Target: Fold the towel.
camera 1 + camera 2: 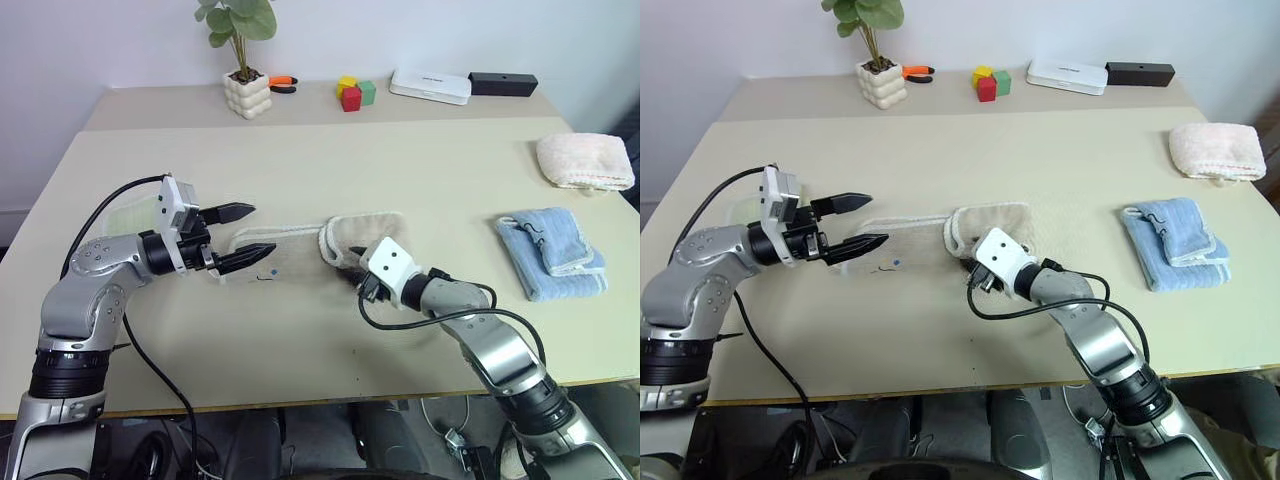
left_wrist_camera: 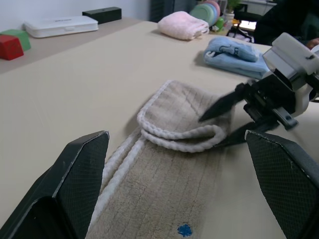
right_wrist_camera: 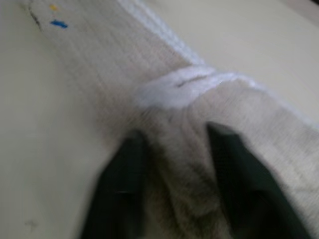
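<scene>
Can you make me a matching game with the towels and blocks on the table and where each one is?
Things:
1. beige towel
2. blue towel
3. pink towel
4. blocks

Places:
A. far right edge of the table
B. back of the table, beside the white box
C. middle of the table, between the two arms
D. right side, in front of the pink towel

Pairs: 1-C, 2-D, 3-A, 4-B

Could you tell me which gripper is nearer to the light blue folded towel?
Right. The right gripper sits at the folded-over end of the beige towel, on the side toward the light blue towel. The left gripper hovers open over the beige towel's far end.
</scene>
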`<control>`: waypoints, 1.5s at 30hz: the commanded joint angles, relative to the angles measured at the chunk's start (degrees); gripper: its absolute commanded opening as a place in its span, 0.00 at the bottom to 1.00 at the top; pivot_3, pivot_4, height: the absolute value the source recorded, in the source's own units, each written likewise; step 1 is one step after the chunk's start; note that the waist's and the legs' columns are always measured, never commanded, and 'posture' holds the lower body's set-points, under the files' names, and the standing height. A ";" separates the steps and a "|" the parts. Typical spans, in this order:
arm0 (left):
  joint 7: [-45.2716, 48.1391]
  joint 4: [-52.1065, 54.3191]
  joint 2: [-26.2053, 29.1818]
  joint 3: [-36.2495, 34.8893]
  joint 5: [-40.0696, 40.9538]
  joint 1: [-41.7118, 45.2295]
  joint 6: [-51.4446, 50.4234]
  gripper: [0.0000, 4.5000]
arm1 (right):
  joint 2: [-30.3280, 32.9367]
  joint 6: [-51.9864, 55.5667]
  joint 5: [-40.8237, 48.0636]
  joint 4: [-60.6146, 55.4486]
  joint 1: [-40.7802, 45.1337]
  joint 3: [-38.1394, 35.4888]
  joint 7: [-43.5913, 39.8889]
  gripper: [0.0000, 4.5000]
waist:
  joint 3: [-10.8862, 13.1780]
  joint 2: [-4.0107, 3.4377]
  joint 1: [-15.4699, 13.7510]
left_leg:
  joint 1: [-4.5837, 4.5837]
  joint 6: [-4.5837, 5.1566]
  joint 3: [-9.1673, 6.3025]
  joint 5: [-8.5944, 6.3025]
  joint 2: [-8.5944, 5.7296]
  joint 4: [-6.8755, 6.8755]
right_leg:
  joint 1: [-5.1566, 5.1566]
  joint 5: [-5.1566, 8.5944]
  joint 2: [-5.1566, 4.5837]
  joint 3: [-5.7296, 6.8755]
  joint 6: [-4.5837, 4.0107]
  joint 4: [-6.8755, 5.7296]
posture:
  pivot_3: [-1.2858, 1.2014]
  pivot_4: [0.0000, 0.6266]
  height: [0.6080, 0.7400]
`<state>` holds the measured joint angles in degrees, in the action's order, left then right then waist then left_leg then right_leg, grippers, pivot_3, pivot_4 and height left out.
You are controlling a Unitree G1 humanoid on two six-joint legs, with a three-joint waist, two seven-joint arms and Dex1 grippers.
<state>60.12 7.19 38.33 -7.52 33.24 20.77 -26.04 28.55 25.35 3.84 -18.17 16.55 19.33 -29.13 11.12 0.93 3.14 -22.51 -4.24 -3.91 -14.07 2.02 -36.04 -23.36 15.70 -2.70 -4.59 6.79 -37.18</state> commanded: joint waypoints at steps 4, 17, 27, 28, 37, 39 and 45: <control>-0.03 1.62 0.43 -1.10 1.08 0.20 0.10 1.00 | -2.49 8.71 13.88 -8.18 -1.28 -7.38 -5.75 1.00 | 0.00 0.00 -0.57 | 0.00 0.00 0.00 0.00 0.00 0.00 | 0.00 0.00 0.00 0.00 0.00 0.00 | 0.52 0.24 1.00; -0.78 2.17 -1.07 -0.35 1.08 0.17 -0.39 1.00 | -11.79 9.76 18.38 7.33 9.19 -19.48 5.63 0.24 | 0.01 0.01 -0.55 | -0.04 0.00 0.01 0.00 0.01 0.04 | -0.03 0.00 -0.01 0.02 0.00 0.04 | 0.52 0.24 1.00; -1.97 4.75 -0.64 -1.47 2.14 -1.92 -2.89 1.00 | -10.26 -6.85 0.85 23.57 1.75 -7.47 5.73 0.01 | -0.01 0.02 -0.56 | -0.05 0.00 0.02 0.00 0.00 0.02 | -0.04 -0.01 -0.01 0.02 0.01 0.03 | 0.52 0.24 1.00; -2.10 5.39 -0.54 -1.58 2.46 -2.47 -3.43 1.00 | -10.12 -7.04 0.20 23.95 0.74 -6.98 5.59 0.01 | -0.04 0.07 -0.54 | -0.02 0.00 0.03 0.00 0.00 0.03 | -0.02 -0.01 -0.02 0.01 0.01 0.03 | 0.52 0.24 1.00; -14.13 9.18 -5.73 -2.93 5.92 -5.09 -10.87 1.00 | -12.18 -5.54 5.07 17.20 2.63 -11.44 2.53 0.28 | -0.11 0.16 -0.60 | 0.09 -0.01 -0.01 -0.01 0.01 0.00 | 0.13 -0.01 -0.01 0.02 0.00 0.03 | 0.52 0.24 1.00; -18.05 11.10 -7.14 -3.95 7.53 -5.75 -13.74 1.00 | -12.32 -4.30 6.83 15.52 3.99 -13.22 1.99 0.50 | -0.09 0.15 -0.50 | 0.08 -0.01 -0.02 -0.01 0.01 0.00 | 0.12 -0.01 0.00 0.02 0.01 0.02 | 0.52 0.24 1.00; -29.82 18.85 -9.52 -8.34 14.60 -10.63 -23.37 1.00 | -7.74 -3.37 10.92 9.59 4.85 -15.92 -4.67 0.98 | -0.05 0.10 -0.56 | 0.06 -0.01 -0.02 -0.01 0.01 0.03 | 0.06 -0.01 -0.02 0.01 0.02 -0.01 | 0.52 0.24 1.00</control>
<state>33.53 23.23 29.09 -13.29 45.30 10.23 -47.50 20.18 22.60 13.03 -5.04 20.57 4.79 -32.19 11.08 1.03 2.58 -22.45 -4.25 -3.94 -14.08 2.03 -36.04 -23.30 15.69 -2.72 -4.57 6.81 -37.20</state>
